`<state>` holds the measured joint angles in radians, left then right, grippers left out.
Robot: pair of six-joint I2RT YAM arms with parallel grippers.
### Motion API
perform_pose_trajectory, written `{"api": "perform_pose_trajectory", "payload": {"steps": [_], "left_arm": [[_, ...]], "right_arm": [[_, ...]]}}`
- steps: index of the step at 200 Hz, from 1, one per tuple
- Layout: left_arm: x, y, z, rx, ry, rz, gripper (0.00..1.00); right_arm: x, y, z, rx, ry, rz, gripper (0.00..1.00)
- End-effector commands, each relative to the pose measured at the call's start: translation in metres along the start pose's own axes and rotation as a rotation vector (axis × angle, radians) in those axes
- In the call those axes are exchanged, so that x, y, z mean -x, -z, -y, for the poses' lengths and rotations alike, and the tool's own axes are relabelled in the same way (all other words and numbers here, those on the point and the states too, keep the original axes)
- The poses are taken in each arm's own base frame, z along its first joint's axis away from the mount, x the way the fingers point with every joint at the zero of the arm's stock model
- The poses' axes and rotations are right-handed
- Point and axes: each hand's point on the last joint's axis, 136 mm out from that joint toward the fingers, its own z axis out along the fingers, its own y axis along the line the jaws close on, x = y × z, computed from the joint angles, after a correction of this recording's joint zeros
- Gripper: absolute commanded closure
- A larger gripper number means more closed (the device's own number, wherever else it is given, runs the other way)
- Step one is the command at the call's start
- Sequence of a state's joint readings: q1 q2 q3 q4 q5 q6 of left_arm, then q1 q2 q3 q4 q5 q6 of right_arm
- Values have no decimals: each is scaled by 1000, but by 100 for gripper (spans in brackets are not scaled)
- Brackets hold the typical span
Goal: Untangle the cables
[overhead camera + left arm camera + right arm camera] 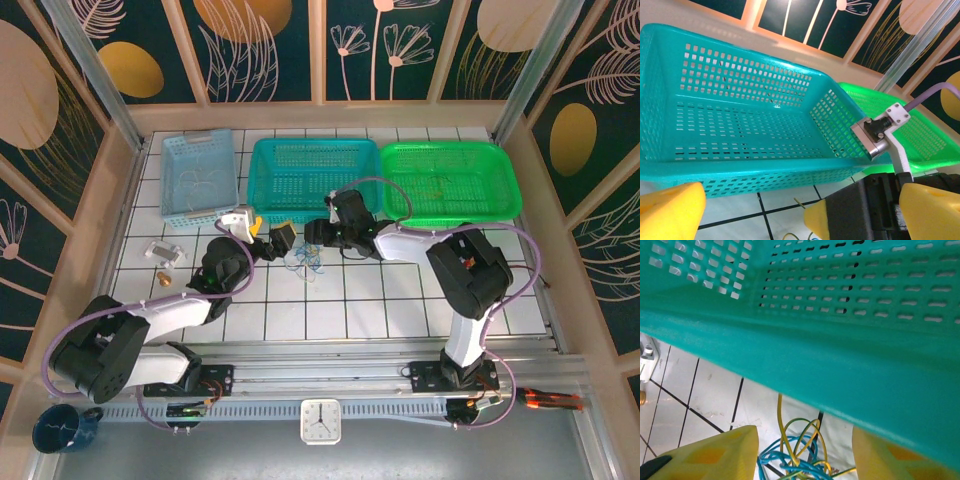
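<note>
The cables (301, 262) are a small knot of thin blue and yellow-green cords on the white tiles, just in front of the teal basket (312, 180). My right gripper (313, 238) hangs over the knot from the right. In its wrist view its yellow fingers (715, 452) stand part open, with the cables (802, 457) lying loose between them. My left gripper (271, 232) sits just left of the knot, open with nothing between its fingers (672, 212). In the left wrist view one thin yellow cable end (800, 203) pokes out beside the right gripper's yellow fingertip (820, 220).
The teal basket's front wall (740, 172) (840, 365) stands close behind both grippers. A green basket (452, 182) (935, 145) is to its right, a light blue one (200, 176) to its left. A small clear part (163, 252) and a brass piece (160, 280) lie at the left.
</note>
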<state>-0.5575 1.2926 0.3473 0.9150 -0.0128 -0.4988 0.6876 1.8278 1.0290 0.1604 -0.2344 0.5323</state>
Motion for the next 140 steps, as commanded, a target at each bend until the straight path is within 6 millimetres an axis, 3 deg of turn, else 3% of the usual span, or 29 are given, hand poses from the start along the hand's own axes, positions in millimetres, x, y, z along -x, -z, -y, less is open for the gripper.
{"api": "perform_pose_trajectory", "payload": {"steps": [1, 45, 85, 140], "left_arm": [[6, 4, 0, 6, 7, 25, 1], [7, 6, 1, 2, 1, 29, 1], [7, 9, 0, 9, -17, 33, 1], [-5, 11, -5, 16, -68, 0, 1]], "right_arm": [[12, -8, -7, 10, 11, 35, 49], [14, -14, -8, 15, 8, 32, 61], [17, -9, -17, 46, 17, 30, 100], [36, 25, -45, 111, 41, 87, 100]]}}
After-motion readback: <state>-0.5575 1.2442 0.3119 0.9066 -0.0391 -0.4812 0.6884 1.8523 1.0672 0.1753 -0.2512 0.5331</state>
